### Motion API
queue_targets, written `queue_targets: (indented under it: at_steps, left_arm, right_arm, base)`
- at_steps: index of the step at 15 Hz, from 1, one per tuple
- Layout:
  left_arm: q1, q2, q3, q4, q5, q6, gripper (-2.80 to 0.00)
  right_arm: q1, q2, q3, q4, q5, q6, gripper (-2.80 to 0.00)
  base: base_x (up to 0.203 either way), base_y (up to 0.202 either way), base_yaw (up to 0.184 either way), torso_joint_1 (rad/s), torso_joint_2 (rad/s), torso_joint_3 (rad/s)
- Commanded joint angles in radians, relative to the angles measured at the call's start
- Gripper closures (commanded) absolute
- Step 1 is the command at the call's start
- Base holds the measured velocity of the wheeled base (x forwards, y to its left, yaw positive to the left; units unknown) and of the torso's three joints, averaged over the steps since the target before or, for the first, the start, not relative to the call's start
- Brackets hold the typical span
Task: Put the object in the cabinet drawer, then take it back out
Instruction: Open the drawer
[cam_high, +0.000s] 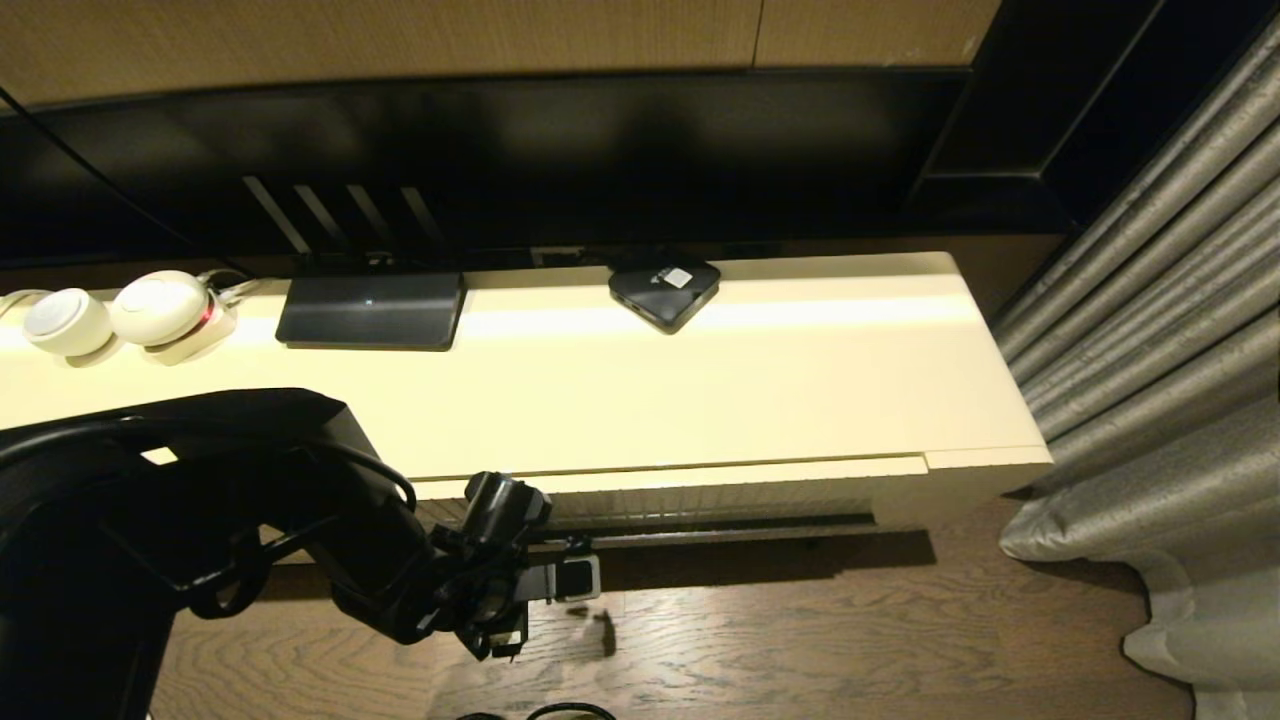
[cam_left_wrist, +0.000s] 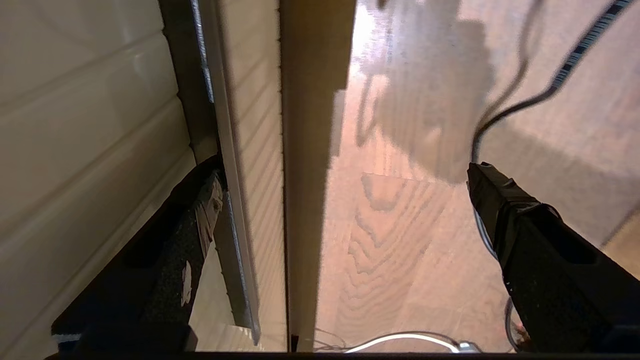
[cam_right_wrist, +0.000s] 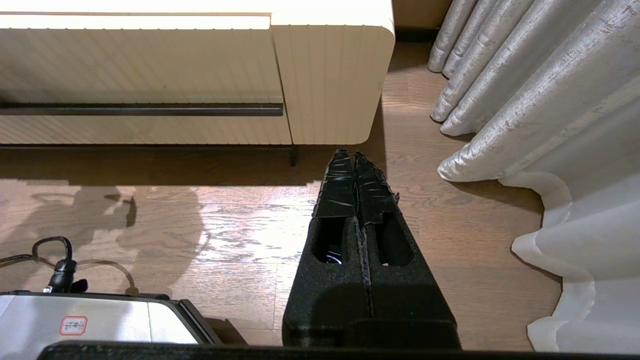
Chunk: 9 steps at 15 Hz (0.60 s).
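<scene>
Now | left gripper (cam_high: 560, 585) spread wide and empty, low by the near front of the cabinet drawer (cam_high: 700, 495), one finger in its dark slot handle (cam_high: 720, 530), which runs left-right | right gripper (cam_right_wrist: 354, 160) closed, parked | bottle not visible

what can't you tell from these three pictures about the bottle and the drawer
- Small clear plastic water bottle: in no view, so its place is unknown.
- Inside of the wide cream ribbed-front drawer: hidden in every view; only its front and top edge show.
- Open left hand: one finger is partly hidden behind the drawer front in the left wrist view; contact unclear.
</scene>
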Motion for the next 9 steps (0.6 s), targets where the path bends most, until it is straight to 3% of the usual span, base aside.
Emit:
queue_targets:
  at_steps: [1, 9]
  left_arm:
    - [0.0, -0.002, 0.009, 0.012, -0.012, 0.007, -2.8]
    - [-0.002, -0.033, 0.078, 0.012, -0.054, 0.009, -2.8]
  right_arm:
    - [0.0, 0.001, 0.0, 0.0, -0.001, 0.0, 0.0]
    - [0.0, 0.001, 0.0, 0.0, -0.001, 0.0, 0.0]
  base:
    - [0.0, 0.0, 0.0, 0.0, 0.0, 0.0]
    - [0.0, 0.0, 0.0, 0.0, 0.0, 0.0]
